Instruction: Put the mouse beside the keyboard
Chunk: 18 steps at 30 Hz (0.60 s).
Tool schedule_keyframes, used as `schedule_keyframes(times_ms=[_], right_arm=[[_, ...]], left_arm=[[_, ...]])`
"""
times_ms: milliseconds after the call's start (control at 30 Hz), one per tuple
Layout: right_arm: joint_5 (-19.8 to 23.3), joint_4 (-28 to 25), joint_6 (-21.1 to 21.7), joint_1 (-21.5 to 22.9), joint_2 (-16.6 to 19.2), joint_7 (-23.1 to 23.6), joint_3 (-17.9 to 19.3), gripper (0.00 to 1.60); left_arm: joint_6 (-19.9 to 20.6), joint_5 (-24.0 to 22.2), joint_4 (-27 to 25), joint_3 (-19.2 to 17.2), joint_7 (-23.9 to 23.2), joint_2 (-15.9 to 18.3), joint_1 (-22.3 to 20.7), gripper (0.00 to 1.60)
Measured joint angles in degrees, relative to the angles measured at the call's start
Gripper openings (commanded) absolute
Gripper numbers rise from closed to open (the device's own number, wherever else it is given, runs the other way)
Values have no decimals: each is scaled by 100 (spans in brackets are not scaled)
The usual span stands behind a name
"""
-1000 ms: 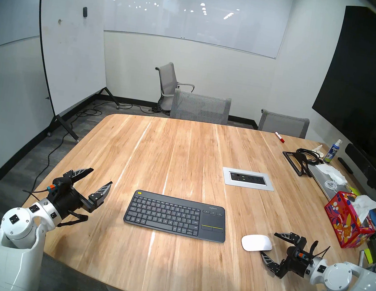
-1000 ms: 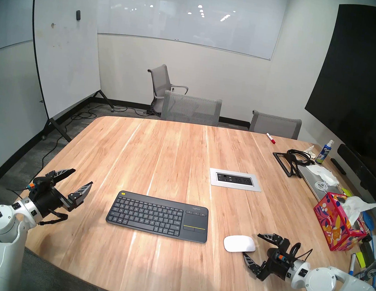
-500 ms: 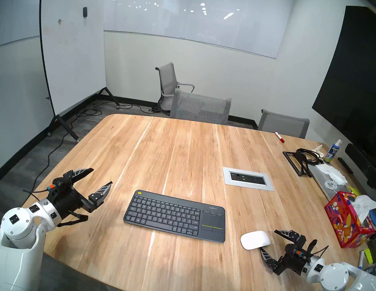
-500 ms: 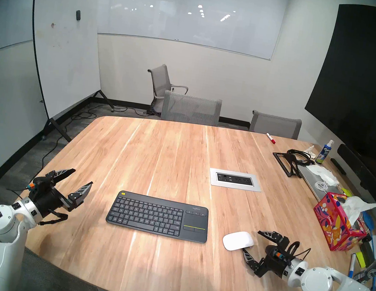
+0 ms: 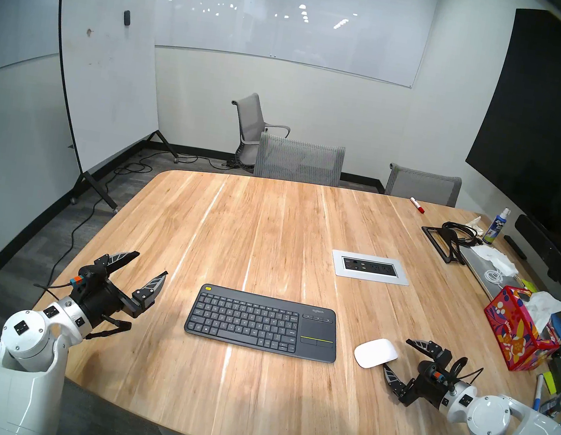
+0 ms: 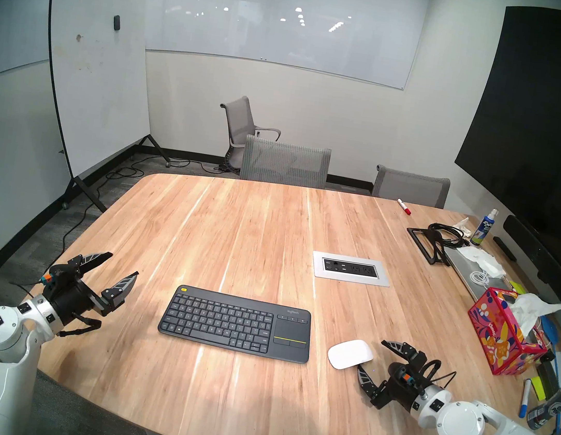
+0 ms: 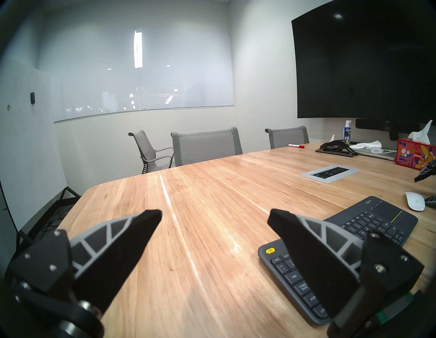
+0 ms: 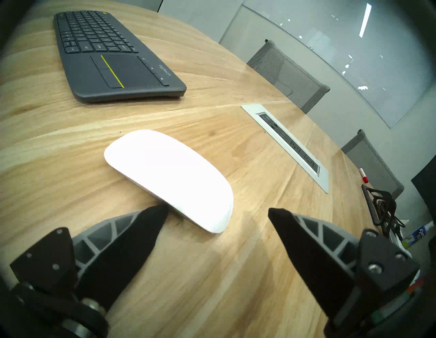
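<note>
Wooden table (image 5: 269,232): one keyboard (image 5: 263,322), one mouse (image 5: 376,353), apparently three chairs (image 5: 299,160).

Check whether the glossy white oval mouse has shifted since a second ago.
Yes. The glossy white oval mouse has slid left, narrowing its gap to the dark grey keyboard, which stayed put.

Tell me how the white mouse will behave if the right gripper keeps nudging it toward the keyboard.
The mouse looks glossy and low-domed, so it should probably slide on the wooden table rather than tip. With one finger of the open right gripper at its edge, off-centre, it may swivel. It looks rigid.
</note>
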Motion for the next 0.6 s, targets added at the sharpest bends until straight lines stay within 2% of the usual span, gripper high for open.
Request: schedule_keyframes(times_ms=[200, 600], right_arm=[[74, -8, 61, 35, -76, -39, 15, 160], [215, 1, 97, -136, -31, -143, 381, 160]], left_arm=[[0, 1, 0, -1, -1, -1, 0, 160], [0, 2, 0, -2, -3, -2, -1, 160]])
